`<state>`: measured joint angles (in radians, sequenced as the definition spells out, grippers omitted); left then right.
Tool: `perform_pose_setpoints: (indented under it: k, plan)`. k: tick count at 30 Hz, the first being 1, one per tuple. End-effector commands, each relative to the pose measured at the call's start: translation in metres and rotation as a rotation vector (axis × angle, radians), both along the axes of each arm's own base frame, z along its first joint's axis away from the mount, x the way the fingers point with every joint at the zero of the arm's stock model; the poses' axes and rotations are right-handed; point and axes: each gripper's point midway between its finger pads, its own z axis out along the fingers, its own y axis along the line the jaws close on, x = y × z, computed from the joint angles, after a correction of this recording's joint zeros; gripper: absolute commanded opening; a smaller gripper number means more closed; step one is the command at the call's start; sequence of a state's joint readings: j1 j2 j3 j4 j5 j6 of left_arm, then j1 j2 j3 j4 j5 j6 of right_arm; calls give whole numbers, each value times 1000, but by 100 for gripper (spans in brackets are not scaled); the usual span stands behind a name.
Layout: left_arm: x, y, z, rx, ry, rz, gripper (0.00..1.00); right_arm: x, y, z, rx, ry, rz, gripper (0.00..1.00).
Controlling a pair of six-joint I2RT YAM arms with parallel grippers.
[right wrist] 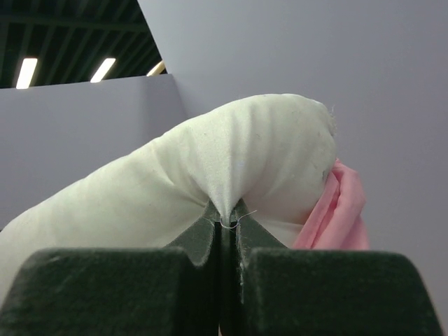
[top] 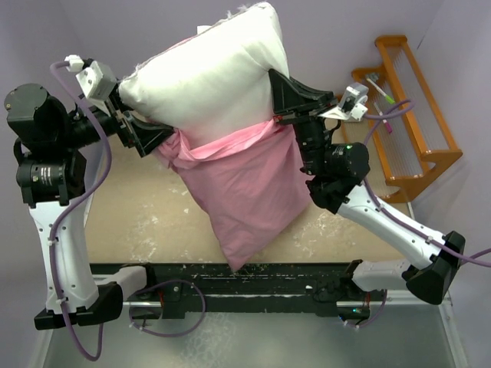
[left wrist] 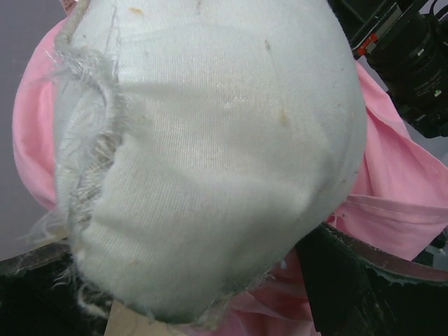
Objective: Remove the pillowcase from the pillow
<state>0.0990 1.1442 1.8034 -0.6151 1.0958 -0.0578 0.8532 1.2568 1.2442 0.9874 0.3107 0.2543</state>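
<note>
While the right arm holds the bundle up over the table (top: 138, 207), I judge the job about half done. The pillow (top: 207, 73) is bare at its far end. Its near half sits in the pillowcase (top: 245, 199), which sags toward the arm bases. The long axis runs from far to near, leaning a little left at the far end. The sleeve's mouth crosses the middle and its closed end points at me.

The right gripper (right wrist: 224, 217) is clamped on a fold of white fabric only, which is what I want. The left gripper (top: 146, 134) sits at the pillow's left corner by the pink hem. It is not clamped.

For a clean strip, I would have the left take pink cloth alone. I'd then draw it nearward along that axis, with the right as anchor.
</note>
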Motion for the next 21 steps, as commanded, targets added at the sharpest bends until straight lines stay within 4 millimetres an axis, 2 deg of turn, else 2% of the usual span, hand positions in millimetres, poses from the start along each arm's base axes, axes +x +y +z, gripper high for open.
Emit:
perform_pose_setpoints:
  k: [1,6,10,15,18,21]
  plan:
    - [-5,-10,15,-51,-4,-109,99,-57,-36,80,148,-246,63,0]
    - [2,-6,5,-6,-1,-86,99,-46,-36,74,136,-215,16,0]
    - [5,3,-12,69,-19,-8,99,-38,-51,79,133,-192,-84,0]
    - [24,29,-45,180,23,175,99,-30,-66,97,94,-202,-182,0]
    - [36,45,-67,246,49,271,99,-30,-67,104,68,-212,-202,0]
    - [40,56,-87,299,75,318,99,-28,-65,105,39,-213,-213,0]
